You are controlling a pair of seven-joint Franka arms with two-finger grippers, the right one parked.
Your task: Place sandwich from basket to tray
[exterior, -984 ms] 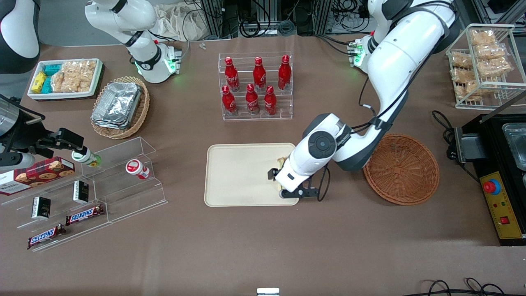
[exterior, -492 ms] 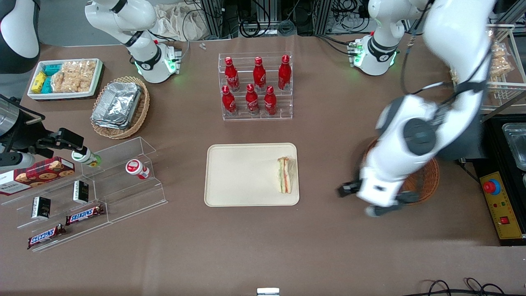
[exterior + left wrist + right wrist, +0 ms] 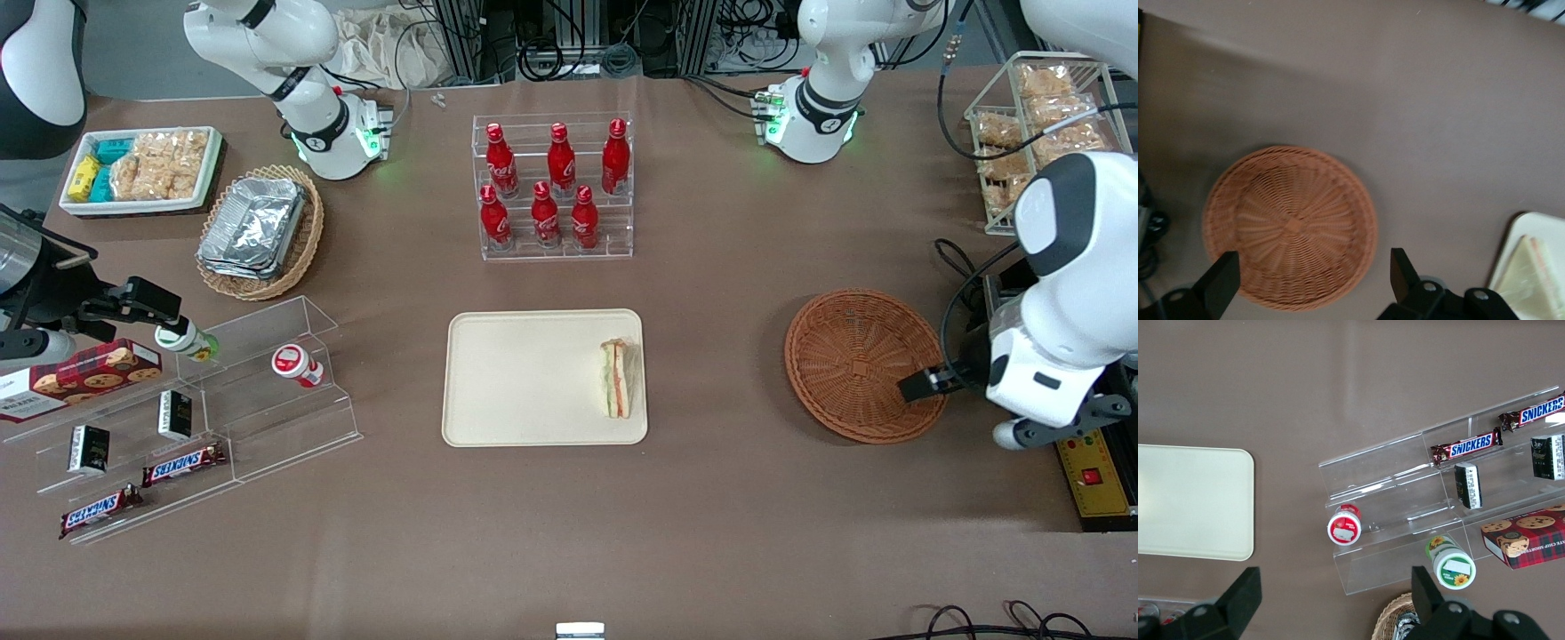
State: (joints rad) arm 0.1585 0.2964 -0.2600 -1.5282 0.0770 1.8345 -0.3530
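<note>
Tray point(image 3: 524, 378) near table centre, holding the sandwich point(image 3: 617, 378) at its edge nearest the basket — wedge lies flat, long axis running toward and away from the front camera. Basket point(image 3: 867, 364) next, bare of any item. Gripper point(image 3: 965, 411) hangs above the table just past the basket's rim, at the working arm's end, fingers point(image 3: 1218, 288) spread, nothing between them. Sandwich sits well apart from it, basket between. Judgement: placement done; only retreat remains.
</note>
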